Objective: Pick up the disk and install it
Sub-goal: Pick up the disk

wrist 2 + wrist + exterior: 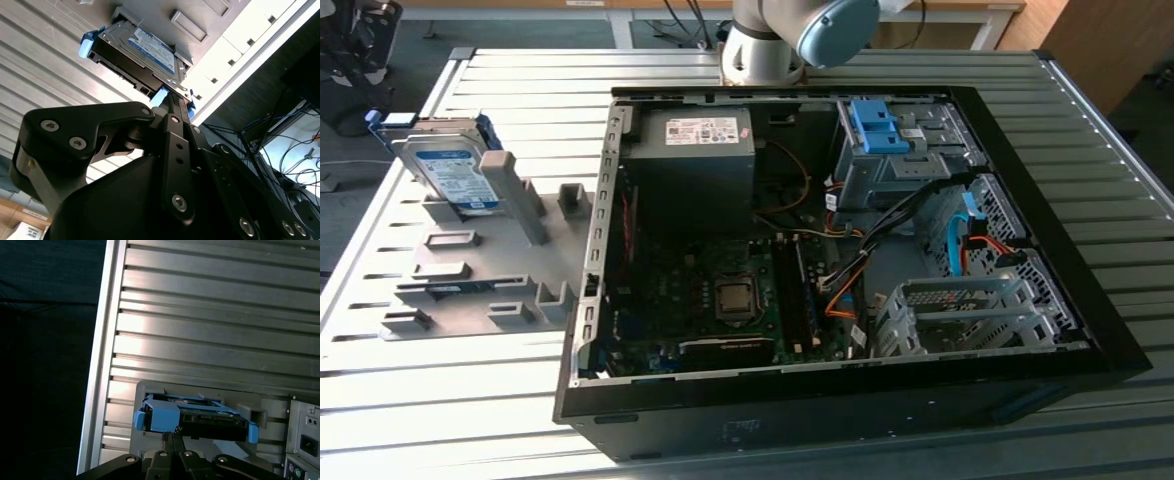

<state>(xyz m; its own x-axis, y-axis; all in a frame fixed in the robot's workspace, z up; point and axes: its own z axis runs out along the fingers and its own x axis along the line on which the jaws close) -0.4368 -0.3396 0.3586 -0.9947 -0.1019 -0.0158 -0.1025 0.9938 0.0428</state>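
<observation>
Pick-up step in hand. Silver rectangular disk with blue plastic rails (447,165) stands in grey holder (480,290). Black pincer (170,437) at its edge, perhaps touching; fully shut. Grasp calls for square alignment on rails.

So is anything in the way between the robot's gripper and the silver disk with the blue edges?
No, nothing visible. In both wrist views the black gripper points at the silver hard drive with blue rails, and nothing sits between them. The drive stands on edge in a grey holder.
</observation>
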